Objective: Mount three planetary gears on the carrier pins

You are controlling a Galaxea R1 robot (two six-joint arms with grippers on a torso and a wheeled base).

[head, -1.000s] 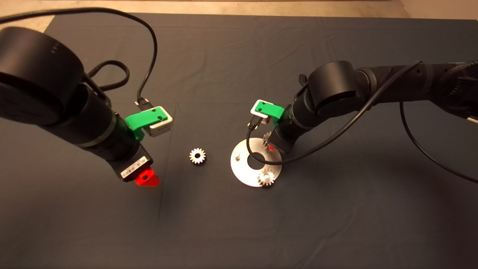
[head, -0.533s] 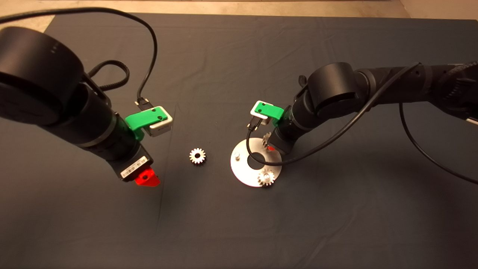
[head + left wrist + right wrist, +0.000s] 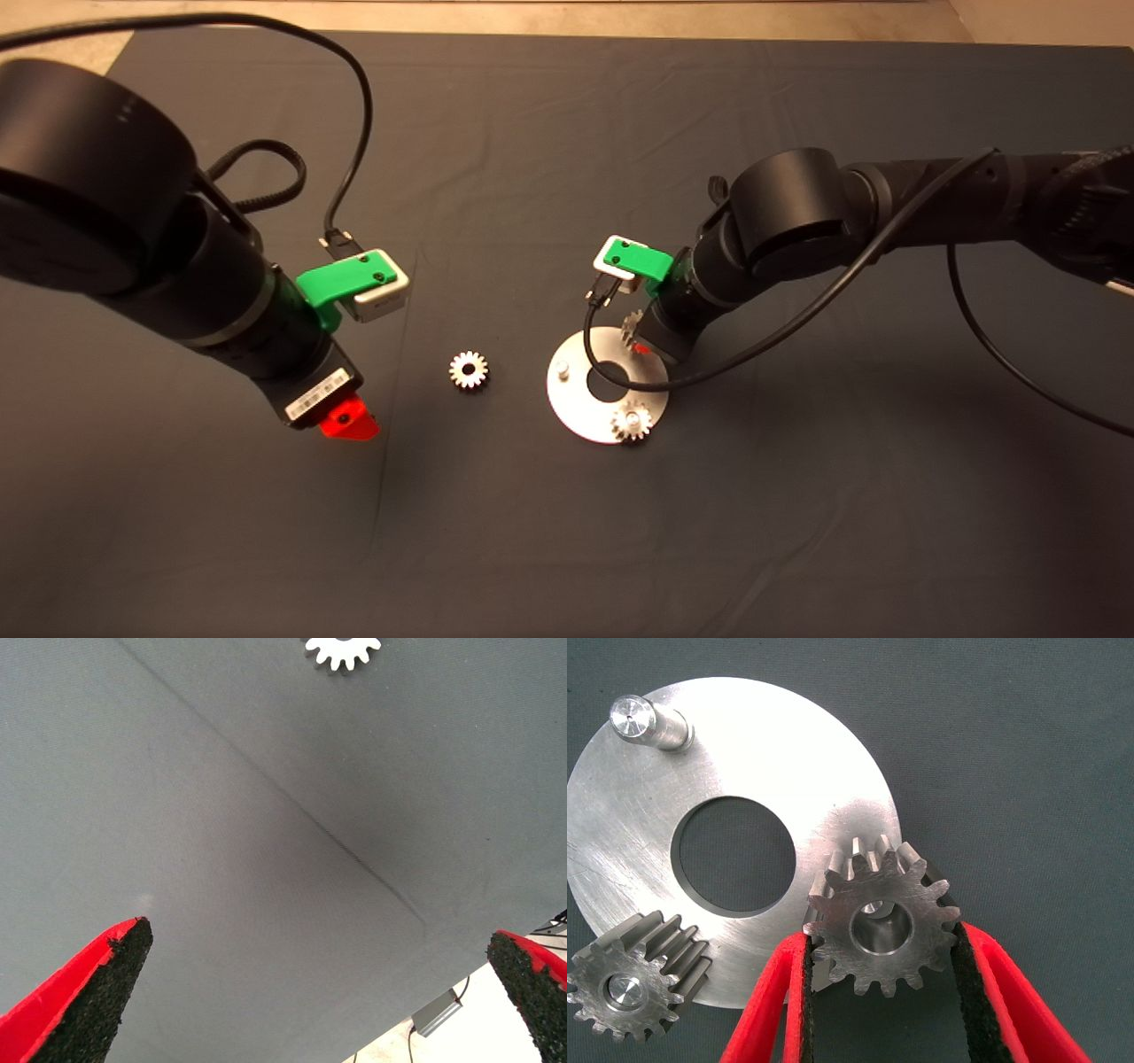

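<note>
On the dark mat point(image 3: 567, 549) lies a flat round silver disc point(image 3: 580, 412) with a hole in its middle and upright pins on it. The right gripper point(image 3: 881, 1010) is over the far right edge of the disc, its 2 red fingers point(image 3: 766, 1010) clamped on the sides of 1 gear point(image 3: 883, 926); through the bore of this gear the top of a pin shows, and the gear sits tilted a little above the disc. From above, only a few teeth of that gear point(image 3: 632, 326) peek out beside the arm. A 2nd gear point(image 3: 633, 988) is already seated on the pin at the near edge of the disc, with the pin's end showing in its centre; in the head view it is at point(image 3: 632, 424). The 3rd pin point(image 3: 648, 720) stands bare at the left side of the disc. The 3rd gear point(image 3: 469, 369) lies flat on the mat just left of the disc, apart from it. The left gripper point(image 3: 350, 421) hangs over bare mat further left, its fingers point(image 3: 89, 992) spread wide and holding nothing; the loose gear point(image 3: 344, 650) shows at the edge of its wrist view
</note>
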